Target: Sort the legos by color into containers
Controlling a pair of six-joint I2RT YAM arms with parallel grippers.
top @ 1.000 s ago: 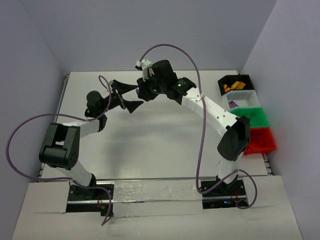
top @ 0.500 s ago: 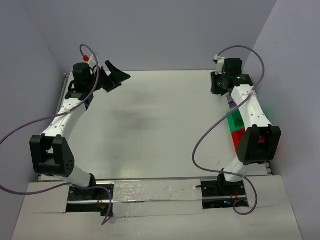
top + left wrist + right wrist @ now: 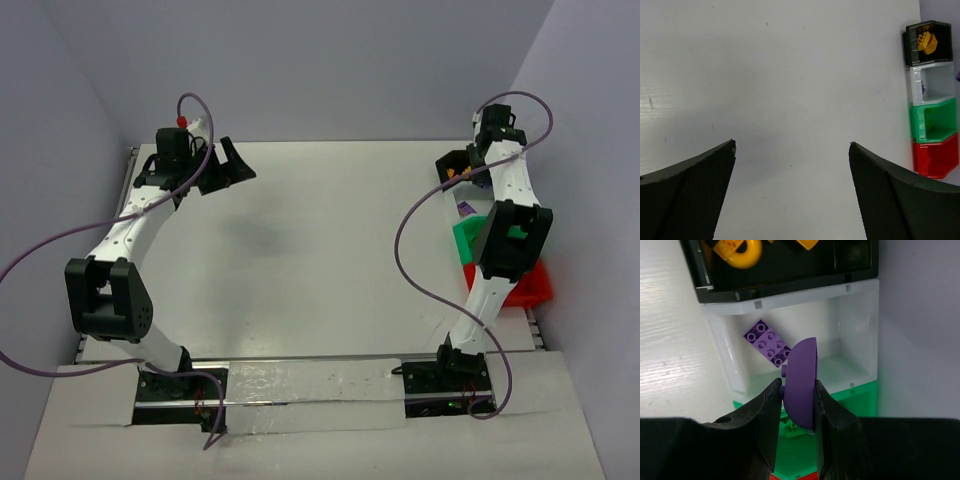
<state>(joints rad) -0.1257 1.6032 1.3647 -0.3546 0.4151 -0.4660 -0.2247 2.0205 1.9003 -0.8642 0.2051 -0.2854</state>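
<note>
My right gripper point(image 3: 796, 384) is shut on a rounded purple lego point(image 3: 802, 367), held on edge above the white container point(image 3: 860, 330). A flat purple brick point(image 3: 768, 342) lies inside that container. Beside it, the black container point(image 3: 790, 282) holds orange-yellow legos point(image 3: 740, 252). The green container point(image 3: 860, 400) shows below my fingers with small green pieces in it. My left gripper point(image 3: 792, 145) hangs open over bare table at the far left point(image 3: 235, 165), holding nothing. Its view shows the row of black point(image 3: 910, 47), white point(image 3: 935, 75), green point(image 3: 940, 117) and red point(image 3: 935, 157) containers far off.
The containers stand in a row against the table's right edge, close to the purple side wall point(image 3: 590, 150). The right arm point(image 3: 505, 220) covers much of the row in the top view; only part of the red container point(image 3: 535, 285) shows. The back wall runs behind both grippers.
The right arm has swung from the table's middle to over the containers at the right, carrying the purple lego. The left arm has drawn back to the far left corner, still open.
</note>
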